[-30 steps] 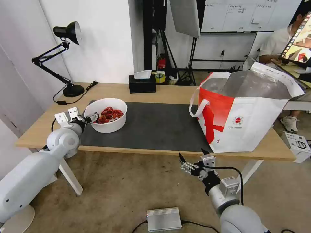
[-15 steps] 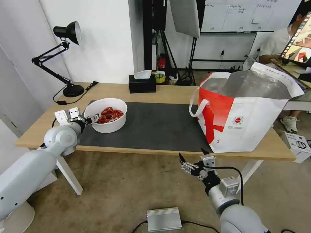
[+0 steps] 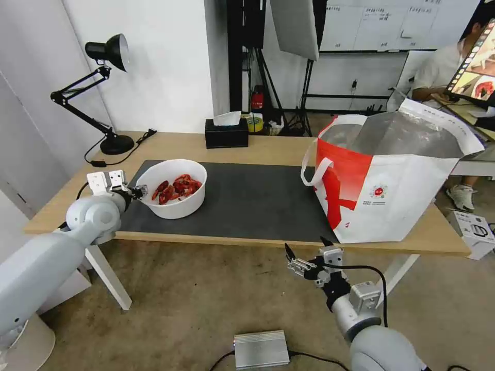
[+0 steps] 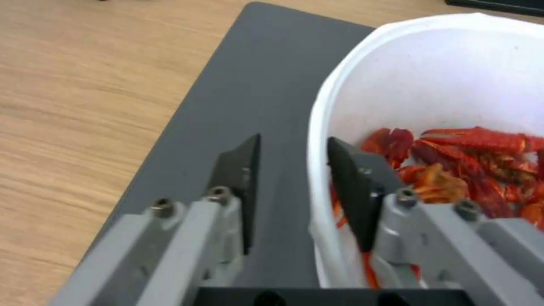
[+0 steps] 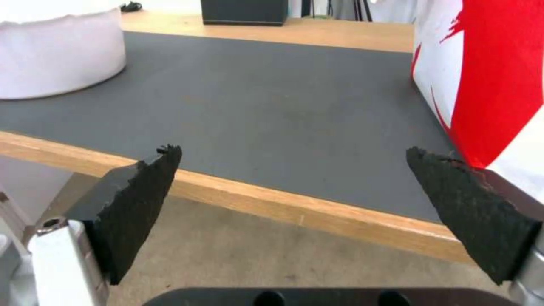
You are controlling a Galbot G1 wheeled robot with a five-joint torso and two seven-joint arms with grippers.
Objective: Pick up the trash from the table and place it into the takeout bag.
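Left gripper (image 4: pixel 289 170) jaws straddle the round white bowl's (image 4: pixel 431 80) thin rim.

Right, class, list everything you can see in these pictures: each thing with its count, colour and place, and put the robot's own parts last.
Table: one, light wood, across the middle.
Mat: one, dark grey, on the table.
Bowl of red shells: one, white, on the mat's left end.
Takeout bag: one, white and red, open, on the table's right end.
Tissue box: one, black, at the table's back edge.
Desk lamp: one, black, back left corner.
Metal box: one, silver, on the floor.
Left gripper: fingers straddling the bowl's rim.
Right gripper: open, below the table's front edge.
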